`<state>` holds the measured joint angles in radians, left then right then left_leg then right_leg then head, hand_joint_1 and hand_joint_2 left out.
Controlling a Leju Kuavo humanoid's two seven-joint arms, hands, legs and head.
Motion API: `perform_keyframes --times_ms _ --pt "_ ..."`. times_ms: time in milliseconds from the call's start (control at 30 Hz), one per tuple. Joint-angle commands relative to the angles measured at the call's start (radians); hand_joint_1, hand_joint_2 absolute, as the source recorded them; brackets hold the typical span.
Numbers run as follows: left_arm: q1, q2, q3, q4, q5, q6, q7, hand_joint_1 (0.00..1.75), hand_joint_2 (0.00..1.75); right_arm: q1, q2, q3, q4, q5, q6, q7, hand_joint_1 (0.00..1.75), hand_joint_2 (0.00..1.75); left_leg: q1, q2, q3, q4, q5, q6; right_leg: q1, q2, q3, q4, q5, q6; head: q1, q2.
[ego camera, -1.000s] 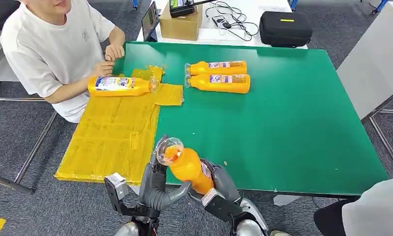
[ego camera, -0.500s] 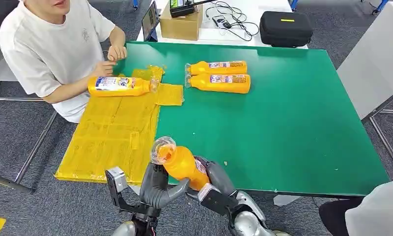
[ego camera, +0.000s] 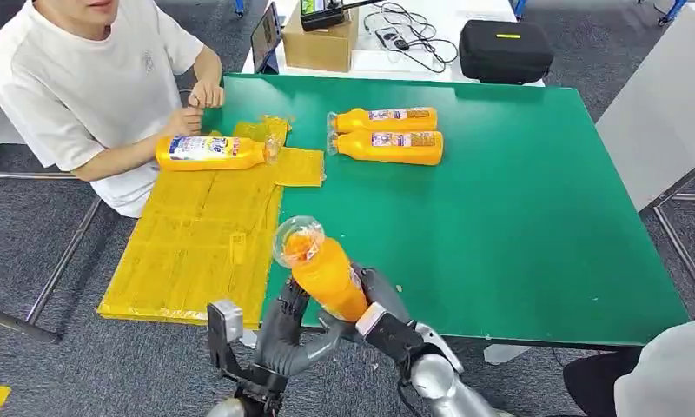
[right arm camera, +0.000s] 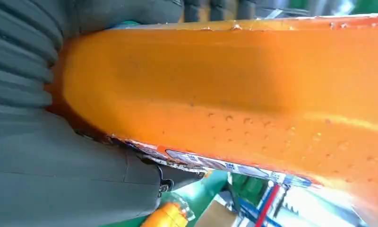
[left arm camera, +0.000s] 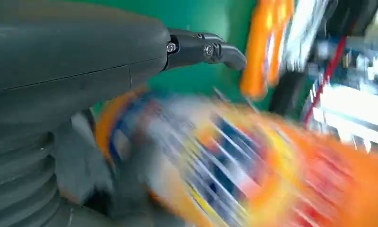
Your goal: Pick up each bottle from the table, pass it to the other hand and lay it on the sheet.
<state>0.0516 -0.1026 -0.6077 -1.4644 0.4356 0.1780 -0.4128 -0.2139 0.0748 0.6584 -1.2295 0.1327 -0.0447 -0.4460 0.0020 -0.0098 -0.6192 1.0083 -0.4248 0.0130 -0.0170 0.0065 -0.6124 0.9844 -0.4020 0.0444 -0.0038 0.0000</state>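
Observation:
An orange bottle [ego camera: 324, 271] with a clear cap stands tilted above the near edge of the green table [ego camera: 518, 217]. My right hand [ego camera: 380, 306] grips its lower part from behind; in the right wrist view the bottle [right arm camera: 234, 90] lies across that hand [right arm camera: 59, 156]. My left hand [ego camera: 290, 334] cups the bottle from the left, thumb under its base; the left wrist view shows the blurred bottle [left arm camera: 234, 165] against the hand [left arm camera: 64, 94]. Two more orange bottles [ego camera: 386, 119] [ego camera: 387, 147] lie side by side at the far middle. Another bottle [ego camera: 209, 152] lies on the yellow sheet [ego camera: 196, 234].
A person in a white shirt [ego camera: 83, 87] sits at the far left corner, hands [ego camera: 196, 104] near the sheet's far end. A cardboard box [ego camera: 320, 43] and a black case [ego camera: 505, 49] stand on the white table behind. Another person's sleeve [ego camera: 665, 373] is at the near right.
My right hand has risen with the bottle, which now stands higher and more upright, its cap shifted up and slightly right. The bottles on the table and sheet have not moved.

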Motion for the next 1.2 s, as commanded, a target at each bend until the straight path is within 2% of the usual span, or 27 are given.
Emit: perform_keyframes --times_ms 33,167,300,333,533,667,700,867,1200 --pt "-0.060 -0.002 -0.037 0.126 -0.012 0.064 0.017 0.00 1.75 -0.040 0.058 -0.016 0.083 -0.101 -0.015 0.010 1.75 1.75 0.001 0.000 0.005 -0.001 -0.002 -0.001 0.001 -0.001 0.006 -0.001 -0.002 -0.002 0.000 0.000" --pt "-0.062 -0.007 -0.045 0.149 0.009 0.062 0.014 0.00 1.75 -0.059 0.057 0.014 0.107 -0.093 -0.030 0.018 1.75 1.75 0.001 0.003 0.009 -0.002 -0.003 -0.001 0.001 0.001 0.008 -0.002 -0.002 -0.002 0.000 0.000" --pt "-0.068 -0.027 -0.005 0.137 0.033 0.102 -0.008 0.00 1.75 -0.068 0.054 0.041 0.134 -0.031 -0.094 0.023 1.75 1.75 0.000 0.001 0.004 -0.001 -0.001 -0.001 0.000 0.000 0.005 -0.001 -0.001 -0.002 0.000 0.000" --pt "-0.069 -0.031 0.006 0.130 0.040 0.114 -0.010 0.00 1.75 -0.069 0.054 0.052 0.139 -0.008 -0.112 0.020 1.75 0.00 0.001 0.002 0.006 -0.001 -0.002 -0.001 0.001 0.001 0.006 -0.001 -0.001 -0.002 0.000 0.000" --pt "-0.072 -0.039 0.035 0.080 0.095 0.144 -0.003 0.00 1.75 -0.074 0.064 0.070 0.172 -0.003 -0.134 0.017 1.75 0.00 0.001 0.002 0.004 0.000 -0.002 -0.001 0.001 0.001 0.005 0.000 -0.001 -0.002 0.000 0.000" --pt "-0.059 -0.019 0.013 0.046 0.119 0.072 -0.004 0.00 1.75 -0.097 0.048 0.070 0.224 0.010 -0.140 0.027 1.75 0.00 0.000 0.003 0.005 -0.001 -0.002 -0.001 0.001 0.002 0.005 -0.001 -0.001 -0.002 0.000 0.000" --pt "-0.050 -0.016 0.014 0.028 0.115 0.064 -0.005 0.00 1.75 -0.103 0.049 0.057 0.251 0.013 -0.146 0.023 1.75 1.75 0.000 0.002 0.003 -0.001 -0.001 0.000 0.000 0.001 0.003 -0.001 0.000 -0.001 0.000 0.000" --pt "-0.038 -0.011 0.012 0.002 0.067 0.069 -0.032 0.00 1.75 -0.097 0.048 0.034 0.277 0.026 -0.151 0.008 1.75 1.75 0.001 0.001 0.006 -0.001 -0.002 -0.001 0.001 -0.001 0.006 -0.001 -0.002 -0.002 0.000 0.000" --pt "-0.025 -0.010 0.018 -0.009 0.085 0.040 -0.011 0.00 1.75 -0.107 0.042 0.047 0.317 0.070 -0.150 0.018 1.75 1.75 0.001 0.001 0.006 -0.001 -0.002 -0.001 0.001 0.000 0.006 -0.001 -0.001 -0.002 0.000 0.000"
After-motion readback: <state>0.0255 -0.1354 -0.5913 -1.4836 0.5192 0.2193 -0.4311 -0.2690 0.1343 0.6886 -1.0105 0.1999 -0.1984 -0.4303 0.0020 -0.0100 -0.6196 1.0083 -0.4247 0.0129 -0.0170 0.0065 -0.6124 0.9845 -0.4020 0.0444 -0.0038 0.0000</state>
